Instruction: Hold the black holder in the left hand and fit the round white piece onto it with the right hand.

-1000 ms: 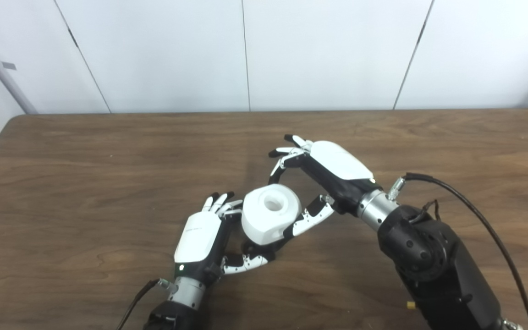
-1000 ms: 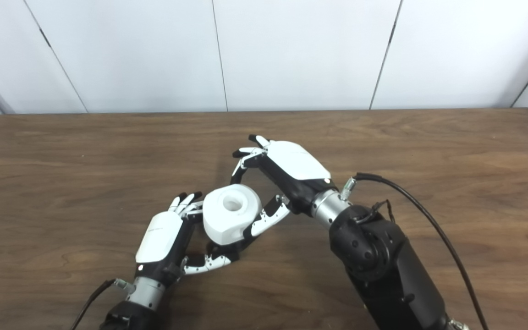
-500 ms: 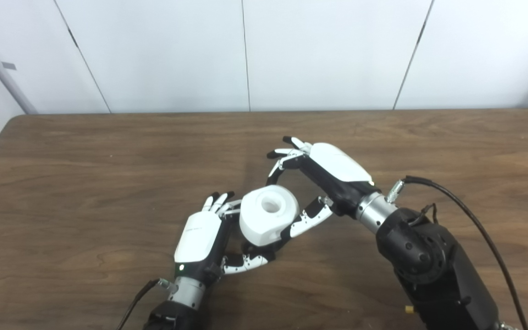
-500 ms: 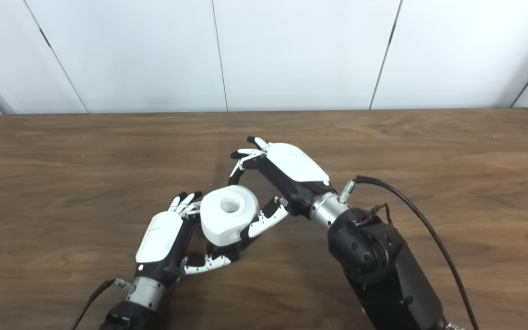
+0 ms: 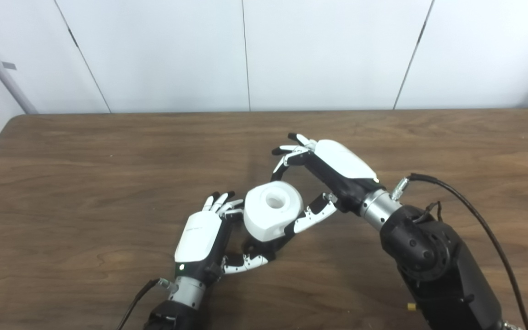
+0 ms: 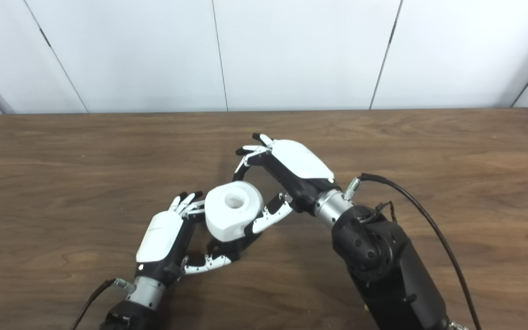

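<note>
Black fingertips [image 5: 222, 201] of the left hand [image 5: 198, 238] curl around something dark under the round white piece [image 5: 272, 210], presumably the black holder, mostly hidden, so the base seems braced from below. Against the piece's right side rests the right hand's [image 5: 332, 169] thumb [image 5: 312, 215], while its index finger grips the far side and its other fingers arch apart above and behind without touching. Both hover low over the brown wooden table [image 5: 85, 174], keeping the fit in view.
</note>
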Available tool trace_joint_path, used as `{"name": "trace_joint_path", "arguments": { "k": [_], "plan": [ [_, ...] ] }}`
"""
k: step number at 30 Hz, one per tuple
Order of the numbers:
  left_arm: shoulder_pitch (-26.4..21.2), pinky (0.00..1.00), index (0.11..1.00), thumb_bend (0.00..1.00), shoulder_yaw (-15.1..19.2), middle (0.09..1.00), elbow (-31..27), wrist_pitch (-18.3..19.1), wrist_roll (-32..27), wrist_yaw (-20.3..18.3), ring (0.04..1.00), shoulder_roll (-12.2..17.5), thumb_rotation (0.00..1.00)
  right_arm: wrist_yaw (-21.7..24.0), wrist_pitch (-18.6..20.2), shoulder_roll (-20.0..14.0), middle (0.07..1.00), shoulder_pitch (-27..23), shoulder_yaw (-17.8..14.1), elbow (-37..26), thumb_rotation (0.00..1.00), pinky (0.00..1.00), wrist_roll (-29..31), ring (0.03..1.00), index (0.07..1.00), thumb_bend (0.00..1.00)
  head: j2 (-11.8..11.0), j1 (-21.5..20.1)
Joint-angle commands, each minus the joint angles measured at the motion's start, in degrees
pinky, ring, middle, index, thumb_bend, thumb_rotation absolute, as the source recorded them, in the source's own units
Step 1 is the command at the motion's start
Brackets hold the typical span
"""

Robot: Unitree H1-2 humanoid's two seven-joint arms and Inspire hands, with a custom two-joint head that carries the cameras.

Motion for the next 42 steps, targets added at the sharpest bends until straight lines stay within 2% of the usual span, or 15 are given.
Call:
{"name": "trace_joint_path", "arguments": {
  "k": [1,21,42],
  "plan": [
    [-0.17,1.00,0.486,0.52,-0.42,0.814,1.59,-0.81,0.17,0.44,0.934,0.37,0.05,-0.89,-1.32,0.10,0.870,-3.02,-0.81,-1.92,0.14,1.00,-0.34,1.000,0.485,0.52,0.02,0.00],
    [-0.30,1.00,0.486,0.52,-0.40,0.814,1.54,-0.66,0.20,0.28,0.936,0.40,0.05,1.06,-1.02,-1.35,0.872,-4.86,-1.89,-2.20,0.14,1.00,0.05,1.000,0.484,0.52,0.31,-0.14],
    [-0.35,1.00,0.486,0.52,-0.31,0.814,1.67,-0.74,0.03,0.38,0.935,0.41,0.05,2.15,-1.33,-1.12,0.873,-3.31,0.76,-2.46,0.14,1.00,-0.32,1.000,0.483,0.52,0.46,-0.22]
  ]
}}
